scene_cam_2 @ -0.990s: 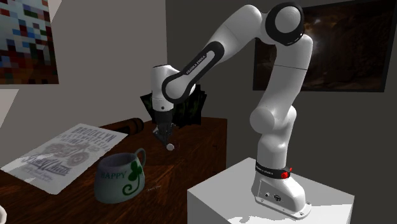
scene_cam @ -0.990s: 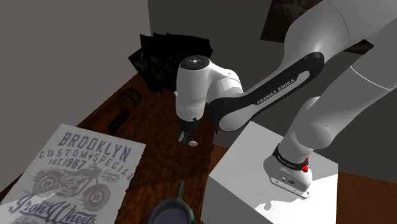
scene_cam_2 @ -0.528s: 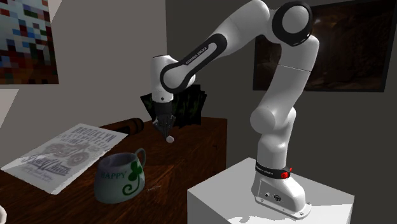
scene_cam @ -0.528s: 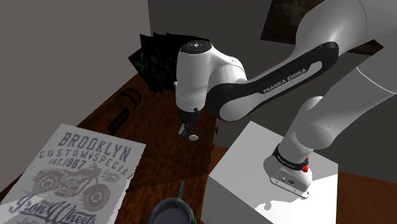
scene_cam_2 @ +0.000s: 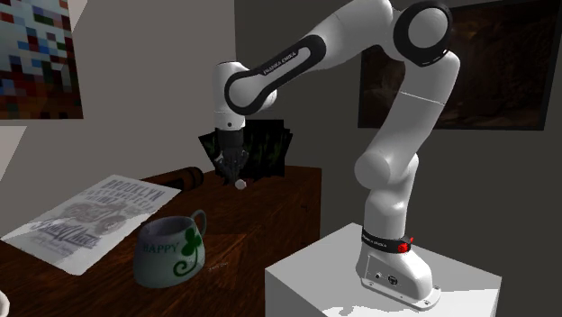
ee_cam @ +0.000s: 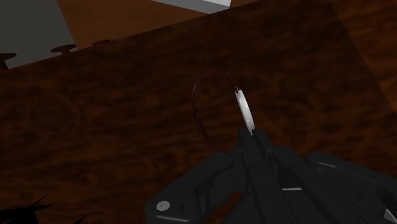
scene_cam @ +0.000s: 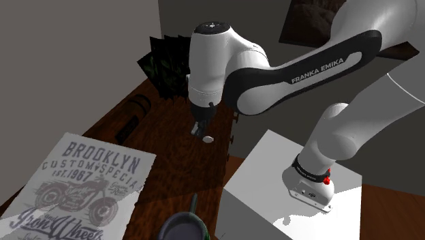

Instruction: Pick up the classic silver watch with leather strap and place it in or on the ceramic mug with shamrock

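My black gripper (scene_cam: 199,129) hangs above the dark wooden table (scene_cam: 163,163), shut on the watch. The watch's round silver face (scene_cam: 207,138) pokes out just below the fingers. In the second exterior view the gripper (scene_cam_2: 232,169) holds the watch (scene_cam_2: 240,184) well above the table, behind and higher than the mug. In the wrist view the silver face (ee_cam: 245,109) stands edge-on at the fingertips of the gripper (ee_cam: 252,136), its dark strap curling in a loop beside it. The grey mug with a green shamrock (scene_cam_2: 171,252) stands upright near the table's front; its dark rim (scene_cam: 184,227) shows in the shoulder view.
A printed "Brooklyn" motorcycle sheet (scene_cam: 82,184) lies on the table at the shoulder view's left. A dark spiky plant (scene_cam: 174,61) stands at the back by the wall. A dark cylinder (scene_cam: 138,109) lies near the far edge. The white stand (scene_cam: 286,198) borders the table.
The arm has lifted the held watch higher above the table and carried it a little toward the back wall. The mug has not moved.
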Available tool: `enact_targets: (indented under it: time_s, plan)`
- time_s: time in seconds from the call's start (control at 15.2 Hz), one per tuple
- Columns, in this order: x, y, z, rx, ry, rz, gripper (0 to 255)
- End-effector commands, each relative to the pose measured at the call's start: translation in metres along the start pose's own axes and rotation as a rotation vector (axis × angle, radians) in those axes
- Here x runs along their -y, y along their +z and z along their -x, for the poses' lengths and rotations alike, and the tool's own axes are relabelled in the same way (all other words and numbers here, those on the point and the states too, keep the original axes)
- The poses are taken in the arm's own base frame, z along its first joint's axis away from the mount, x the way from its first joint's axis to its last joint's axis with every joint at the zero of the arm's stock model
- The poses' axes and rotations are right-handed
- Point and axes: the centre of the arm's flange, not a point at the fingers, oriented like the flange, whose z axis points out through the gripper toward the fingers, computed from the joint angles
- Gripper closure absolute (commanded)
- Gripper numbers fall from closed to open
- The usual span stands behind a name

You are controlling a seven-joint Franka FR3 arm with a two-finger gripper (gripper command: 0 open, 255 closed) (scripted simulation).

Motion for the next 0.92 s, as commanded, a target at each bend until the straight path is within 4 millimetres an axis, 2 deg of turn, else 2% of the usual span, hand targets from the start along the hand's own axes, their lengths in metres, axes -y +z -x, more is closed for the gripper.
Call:
enact_targets:
  time_s: [0.0,0.86]
  plan:
    - [-0.001,-0.011,-0.001,0.000,0.000,0.000,255]
    - [-0.007,-0.079,-0.006,0.000,0.000,0.000,255]
